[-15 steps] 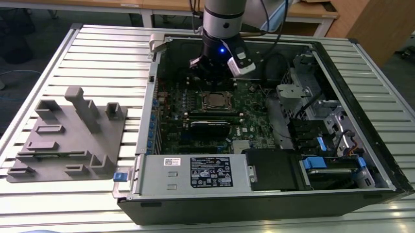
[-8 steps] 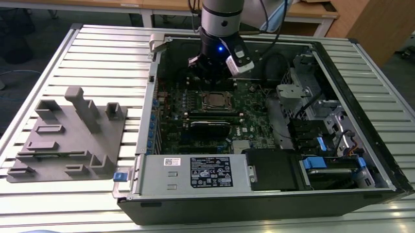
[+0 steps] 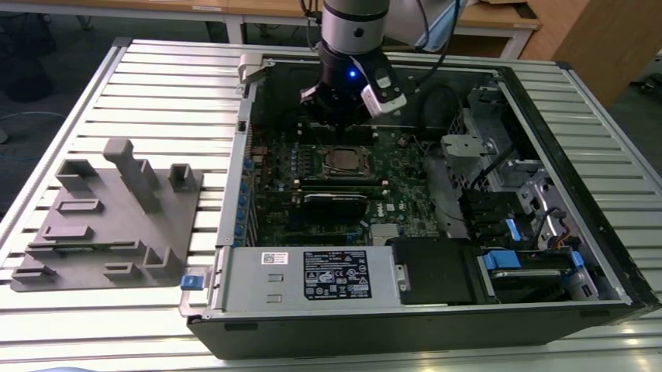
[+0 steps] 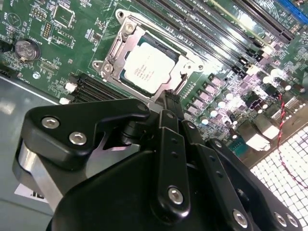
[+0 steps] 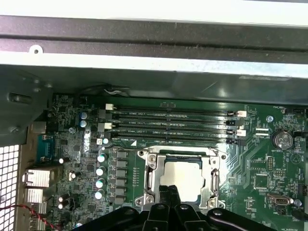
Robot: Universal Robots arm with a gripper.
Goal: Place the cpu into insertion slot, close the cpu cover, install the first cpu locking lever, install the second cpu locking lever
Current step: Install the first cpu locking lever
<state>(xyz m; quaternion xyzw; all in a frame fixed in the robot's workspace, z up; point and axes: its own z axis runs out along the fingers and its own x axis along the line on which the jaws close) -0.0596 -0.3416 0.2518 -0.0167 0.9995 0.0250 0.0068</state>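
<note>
- One arm hangs over the open computer case (image 3: 579, 147) in the exterior view. Its gripper (image 3: 345, 116) sits just above the insertion slot (image 3: 322, 157), a silvery-rimmed square on the green board.
- In the second wrist view, the cpu (image 4: 147, 67) lies flat in the slot, dull grey metal top upward. The cpu cover (image 4: 113, 54), a thin stamped steel frame, appears to be down around the chip's edges. The gripper (image 4: 170, 100) has its black fingers drawn together with nothing between them, tip near the socket edge.
- In the first wrist view, the cpu (image 5: 183, 175) and cover (image 5: 153, 175) agree with this. Judgement: the chip is light, rigid and fragile underneath, best taken by its edges. The cover is stiff, springy and smooth. The position of the locking levers cannot be told.
</note>
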